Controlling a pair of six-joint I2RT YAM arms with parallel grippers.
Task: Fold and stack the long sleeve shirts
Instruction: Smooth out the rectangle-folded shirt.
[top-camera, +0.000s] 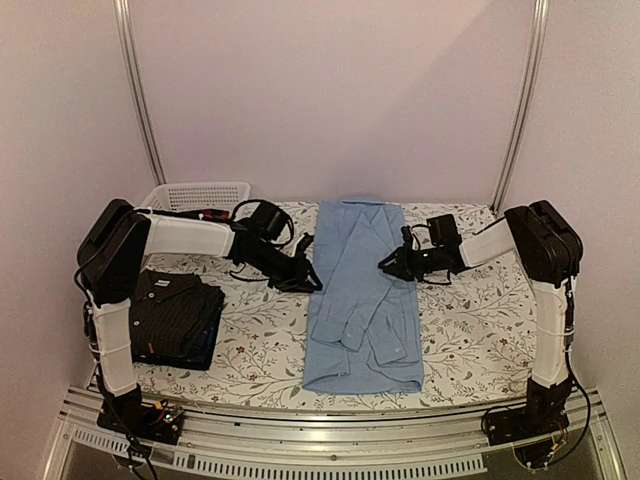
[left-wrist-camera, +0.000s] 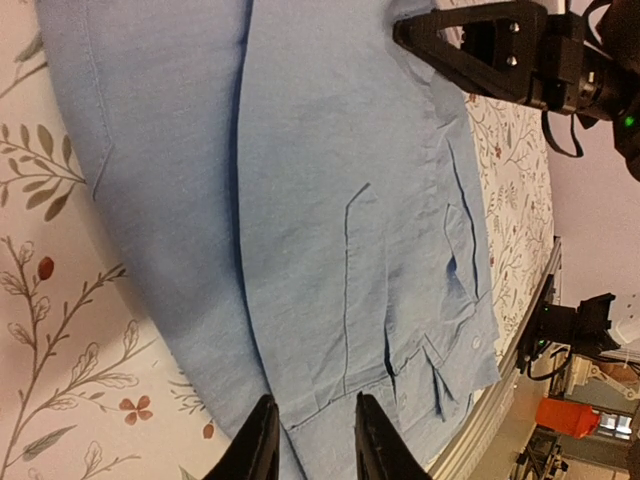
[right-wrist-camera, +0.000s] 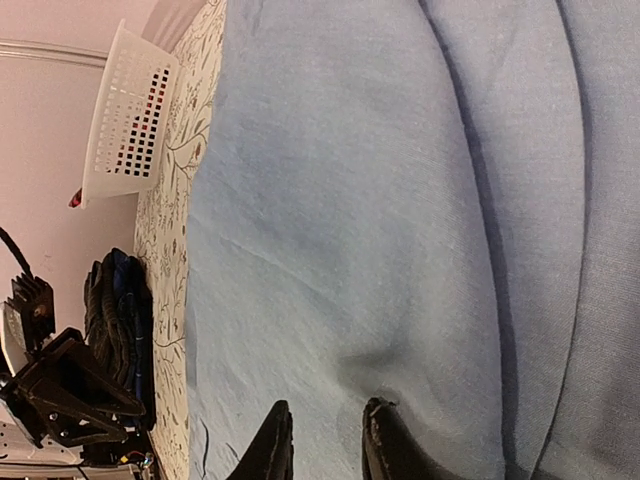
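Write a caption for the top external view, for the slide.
Left gripper and right gripper flank a partly folded light blue shirt; folded dark shirts stacked at left, white basket behind.

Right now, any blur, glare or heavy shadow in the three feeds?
Top external: even soft light, no glare, light blue shirt sharp. Left wrist: cloth crisp, far background blurred. Right wrist: white basket bright but readable, shadow on cloth by fingers.

No legible text or labels anywhere

Robotics lab, aluminium rail frame, blank walls, floral tablecloth
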